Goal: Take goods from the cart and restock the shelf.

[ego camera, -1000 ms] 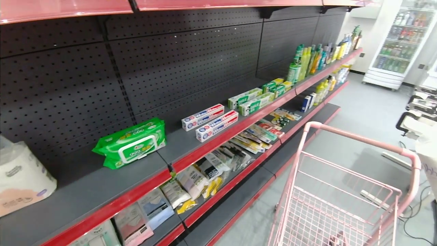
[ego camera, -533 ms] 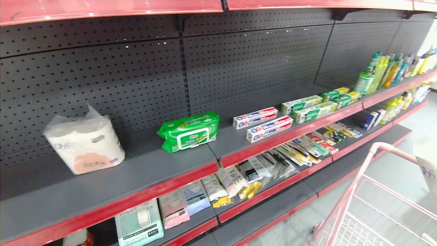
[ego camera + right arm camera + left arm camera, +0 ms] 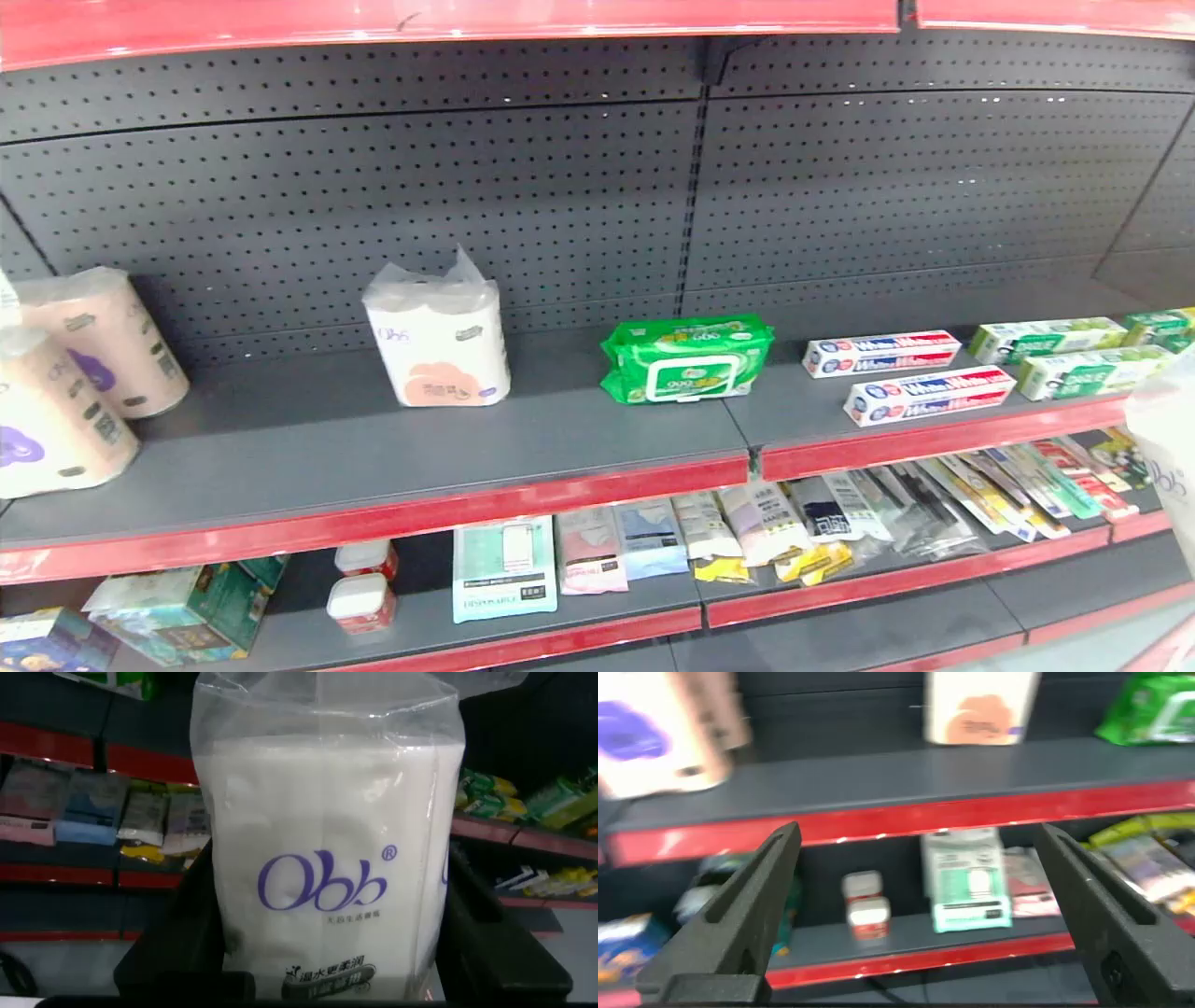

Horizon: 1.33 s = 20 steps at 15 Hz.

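My right gripper (image 3: 322, 891) is shut on a white pack of tissue rolls (image 3: 327, 849) in clear plastic, one finger on each side. The same pack (image 3: 1165, 448) shows at the head view's right edge, in front of the shelf (image 3: 373, 439). A matching white pack (image 3: 439, 341) stands upright on the shelf's grey board. My left gripper (image 3: 917, 859) is open with nothing between its fingers, and it faces the shelf's red front edge (image 3: 906, 812).
Two pink-wrapped roll packs (image 3: 103, 341) (image 3: 47, 420) stand at the shelf's left end. Right of the white pack are green wet wipes (image 3: 686, 359) and toothpaste boxes (image 3: 882, 353). Bare grey board lies between the packs. The lower shelf (image 3: 597, 607) holds several small packets.
The head camera has swung left along the shelf, so the pink cart and the aisle have left the picture and the roll packs have come in. The white pack stays at the right edge.
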### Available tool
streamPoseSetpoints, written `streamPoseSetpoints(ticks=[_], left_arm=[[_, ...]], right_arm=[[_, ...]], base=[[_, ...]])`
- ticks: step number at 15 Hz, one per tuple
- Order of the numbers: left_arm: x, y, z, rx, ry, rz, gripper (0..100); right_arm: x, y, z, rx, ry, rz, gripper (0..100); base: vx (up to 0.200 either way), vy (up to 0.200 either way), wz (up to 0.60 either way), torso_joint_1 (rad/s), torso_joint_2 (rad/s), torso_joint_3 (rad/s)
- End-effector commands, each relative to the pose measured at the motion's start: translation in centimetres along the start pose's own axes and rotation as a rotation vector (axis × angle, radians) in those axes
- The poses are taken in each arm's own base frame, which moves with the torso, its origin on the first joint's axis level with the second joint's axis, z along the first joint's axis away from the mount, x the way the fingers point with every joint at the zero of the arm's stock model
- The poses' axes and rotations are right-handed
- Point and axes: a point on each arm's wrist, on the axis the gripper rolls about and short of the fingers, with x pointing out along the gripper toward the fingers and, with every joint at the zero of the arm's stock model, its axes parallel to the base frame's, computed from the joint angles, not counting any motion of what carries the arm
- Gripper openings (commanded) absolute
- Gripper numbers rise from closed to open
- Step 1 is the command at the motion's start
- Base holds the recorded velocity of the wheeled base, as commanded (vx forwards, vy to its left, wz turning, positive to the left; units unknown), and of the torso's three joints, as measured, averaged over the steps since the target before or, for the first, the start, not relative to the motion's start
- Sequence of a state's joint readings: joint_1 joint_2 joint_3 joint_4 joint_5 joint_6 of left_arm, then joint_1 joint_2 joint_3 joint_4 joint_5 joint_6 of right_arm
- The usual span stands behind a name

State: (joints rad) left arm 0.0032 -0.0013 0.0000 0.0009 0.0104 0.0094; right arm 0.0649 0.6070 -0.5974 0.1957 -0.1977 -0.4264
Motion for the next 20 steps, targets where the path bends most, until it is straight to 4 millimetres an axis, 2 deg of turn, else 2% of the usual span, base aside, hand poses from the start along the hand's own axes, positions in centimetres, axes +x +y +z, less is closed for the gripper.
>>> streamPoseSetpoints(ticks=[1,5,6,8,12,13,14,15,16,18,20], left_arm=[[0.0,0.0,0.1,0.0,-0.001,0.0,100],[0.0,0.0,0.0,0.0,0.0,0.0,100],[0.0,0.0,0.1,0.001,-0.001,0.0,100],[0.0,0.0,0.0,0.003,0.003,-0.001,100],[0.0,0.0,0.1,0.012,-0.001,-0.004,100],[-0.3,0.0,1.9,0.026,-0.026,-0.007,100],[0.9,0.0,7.5,0.014,0.005,-0.009,100],[2.3,0.0,12.1,-0.062,-0.013,-0.019,100],[3.6,0.1,13.8,-0.074,0.01,-0.013,100],[5.4,0.2,13.1,-0.032,0.112,0.035,100],[9.4,0.9,12.6,-0.016,0.265,0.215,100]], right_arm=[[0.0,0.1,-0.1,-0.001,0.003,0.001,0],[-0.8,0.0,-0.3,0.049,-0.034,0.003,0],[-1.1,0.1,-0.6,0.083,-0.054,0.027,0],[-2.2,0.9,-1.9,0.152,-0.146,0.194,0],[-2.8,1.2,-2.7,0.202,-0.167,0.207,0],[-2.7,1.2,-2.7,0.249,-0.163,0.222,0],[-2.5,1.3,-2.6,0.291,-0.147,0.23,0],[-2.1,1.3,-2.5,0.327,-0.122,0.239,0],[-1.8,1.4,-2.5,0.344,-0.105,0.253,0],[-0.9,1.6,-2.3,0.353,-0.075,0.305,0],[0.1,1.8,-2.0,0.362,-0.063,0.319,0]], base=[[0.0,0.0,0.0,0.0,0.0,0.0],[0.0,0.0,0.0,0.0,0.0,0.0],[0.0,0.0,0.0,0.0,0.0,0.0],[0.0,0.0,0.0,0.0,0.0,0.0],[0.0,0.0,0.0,0.0,0.0,0.0],[0.0,0.0,0.0,0.0,0.0,0.0],[0.0,0.0,0.0,0.0,0.0,0.0],[0.0,0.0,0.0,0.0,0.0,0.0],[0.0,0.0,0.0,0.0,0.0,0.0],[0.0,0.0,0.0,0.0,0.0,0.0],[0.0,0.0,0.0,0.0,0.0,0.0]])
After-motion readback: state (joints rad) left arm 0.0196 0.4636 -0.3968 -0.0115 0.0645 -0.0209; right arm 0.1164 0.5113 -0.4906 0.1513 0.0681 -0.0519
